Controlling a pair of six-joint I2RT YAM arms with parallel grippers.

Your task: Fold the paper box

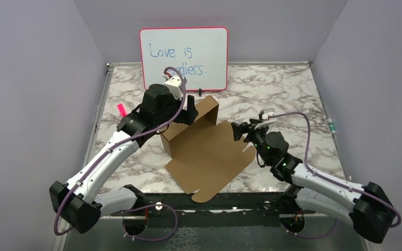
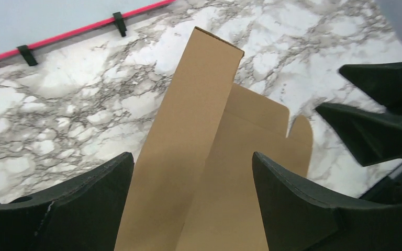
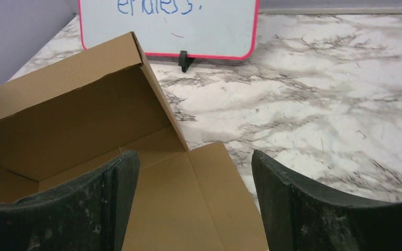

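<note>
The paper box point(image 1: 209, 157) is brown die-cut cardboard, partly folded, with a back wall and a side wall standing and a flat panel spread toward the near edge. My left gripper point(image 1: 190, 114) is open above the upright wall. In the left wrist view, the gripper point(image 2: 191, 155) has the wall strip point(image 2: 188, 115) between its spread fingers. My right gripper point(image 1: 238, 130) is open at the sheet's right edge. In the right wrist view, the gripper point(image 3: 192, 154) hovers over a flat flap of the paper box point(image 3: 204, 198), beside the standing walls.
A pink-framed whiteboard point(image 1: 183, 52) stands at the back of the marble table point(image 1: 288, 94), close behind the box; it also shows in the right wrist view point(image 3: 188, 26). A pink marker point(image 1: 121, 110) lies at the left. Purple walls enclose the table.
</note>
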